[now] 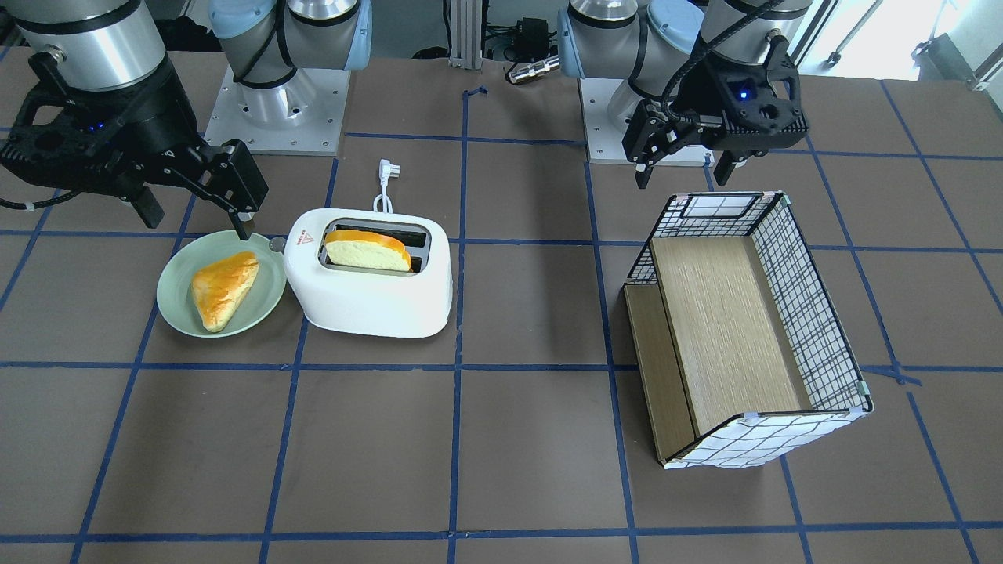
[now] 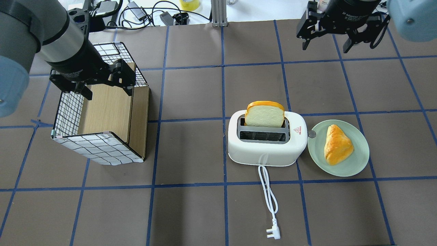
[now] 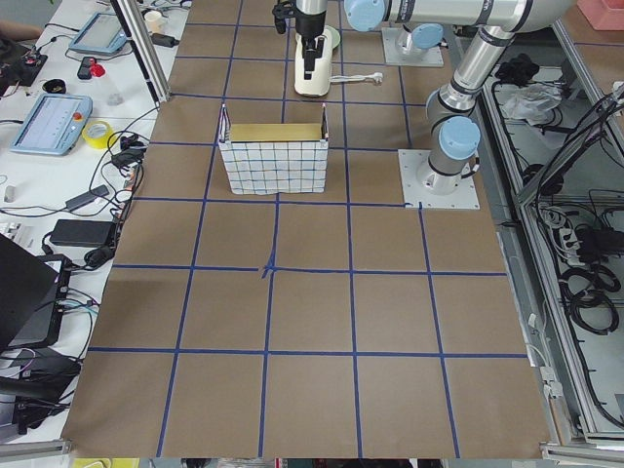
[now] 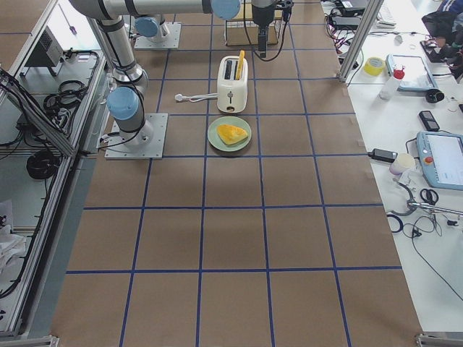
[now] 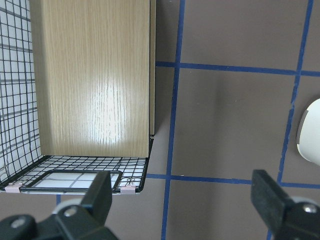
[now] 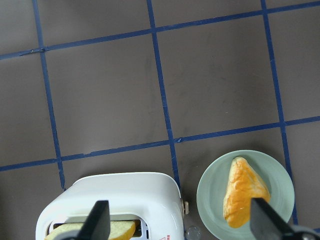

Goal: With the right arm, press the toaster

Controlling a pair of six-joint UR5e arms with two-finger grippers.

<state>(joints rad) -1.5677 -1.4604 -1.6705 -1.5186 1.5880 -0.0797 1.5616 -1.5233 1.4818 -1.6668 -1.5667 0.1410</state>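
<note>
The glossy white toaster (image 1: 368,294) (image 2: 266,150) stands mid-table with a bread slice (image 1: 368,251) upright in one slot. Its small grey lever knob (image 1: 277,244) (image 2: 311,134) sticks out of the end that faces the plate. My right gripper (image 1: 196,219) (image 2: 324,42) is open and empty, and hangs in the air above the toaster's lever end and the plate. The right wrist view looks down on the toaster (image 6: 110,200) and the knob (image 6: 186,207) between the spread fingers (image 6: 97,220). My left gripper (image 1: 683,171) (image 2: 106,89) is open and empty above the box.
A pale green plate (image 1: 176,305) (image 2: 358,164) with a golden pastry (image 1: 223,286) lies right beside the knob. A checkered box with a wooden inside (image 1: 807,313) (image 2: 99,147) lies on its side under the left arm. The white cord and plug (image 2: 273,234) trail toward the robot.
</note>
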